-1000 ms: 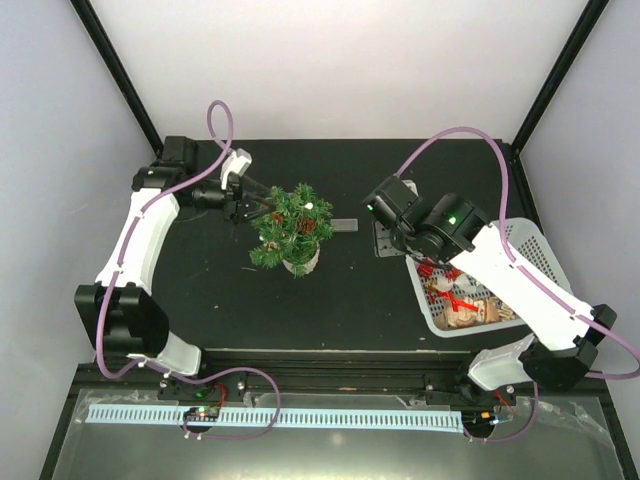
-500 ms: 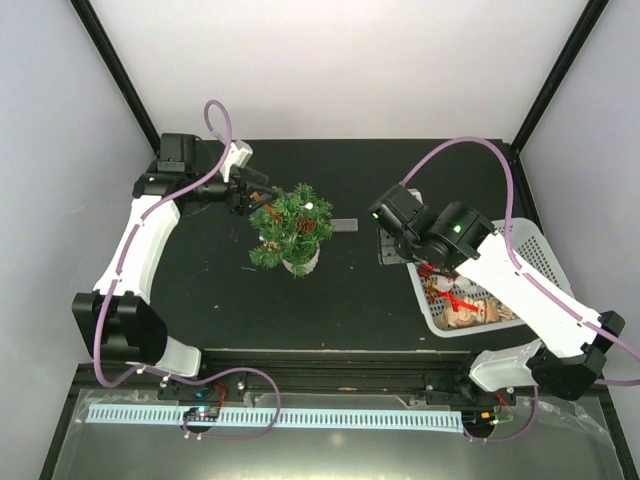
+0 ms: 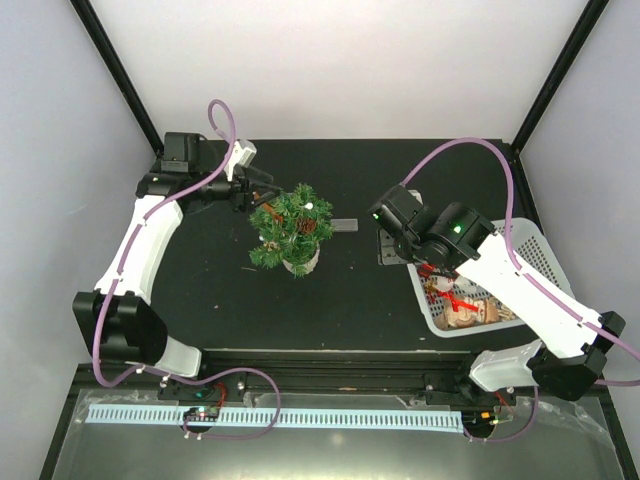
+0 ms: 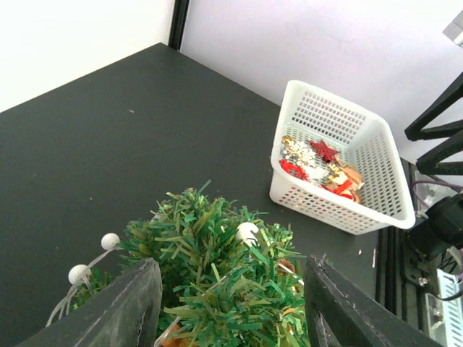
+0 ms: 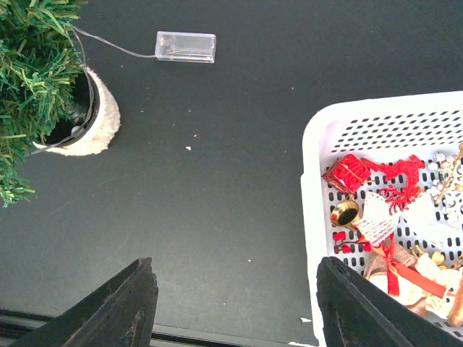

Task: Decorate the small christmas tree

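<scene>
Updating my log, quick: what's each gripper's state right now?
Left gripper: open at the small christmas tree, holding nothing.
Right gripper: open, empty.

black table (image 3: 205, 300) (pale walls (image 3: 350, 60))

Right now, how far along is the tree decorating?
Done: the small christmas tree carries white beads. In hand: nothing; the left gripper is open at the tree, the right gripper open beside the white basket. Left: the basket's ornaments, including a red gift box.
</scene>
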Robot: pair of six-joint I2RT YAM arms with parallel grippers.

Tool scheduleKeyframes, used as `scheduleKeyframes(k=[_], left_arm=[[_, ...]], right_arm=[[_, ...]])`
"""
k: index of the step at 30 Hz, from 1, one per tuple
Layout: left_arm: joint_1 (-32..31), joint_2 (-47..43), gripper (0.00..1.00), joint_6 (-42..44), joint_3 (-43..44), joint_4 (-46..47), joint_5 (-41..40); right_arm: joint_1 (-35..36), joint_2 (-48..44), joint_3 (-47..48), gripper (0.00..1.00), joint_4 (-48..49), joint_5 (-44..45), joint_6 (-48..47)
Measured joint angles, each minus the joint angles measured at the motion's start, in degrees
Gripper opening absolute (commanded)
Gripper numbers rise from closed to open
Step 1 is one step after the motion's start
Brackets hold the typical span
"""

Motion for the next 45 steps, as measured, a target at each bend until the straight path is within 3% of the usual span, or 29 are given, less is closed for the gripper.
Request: scheduleKeyframes(k=[10, 15, 22, 35, 39, 45], left_arm=[[-0.3, 0.8, 0.44, 0.5, -0.1, 0.1, -0.3], [-0.7, 1.4, 0.34, 0.7, -0.2, 0.1, -0.3], [-1.2, 2.7, 0.02, 0.7, -0.2, -0.1, -0.4], [-1.4, 7.7, 0.01, 3.8, 6.1, -5.3, 2.4], [-1.4, 13.3, 0.02, 10.4, 14.2, -14.5, 6.1], [-1.5, 22.9, 0.01, 27.2, 28.7, -34.9, 11.3]], right_arm=[[0.0, 0.0, 0.0, 0.62, 0.0, 0.0, 0.2], [0.0, 0.0, 0.0, 0.62, 0.0, 0.0, 0.2], [0.0, 0.2, 0.0, 0.62, 0.0, 0.0, 0.1], [0.0, 0.5, -1.6, 0.62, 0.9, 0.0, -0.1], [0.0, 0.5, -2.3, 0.62, 1.3, 0.0, -0.3], [0.0, 0.5, -3.3, 0.62, 1.7, 0.0, -0.7]])
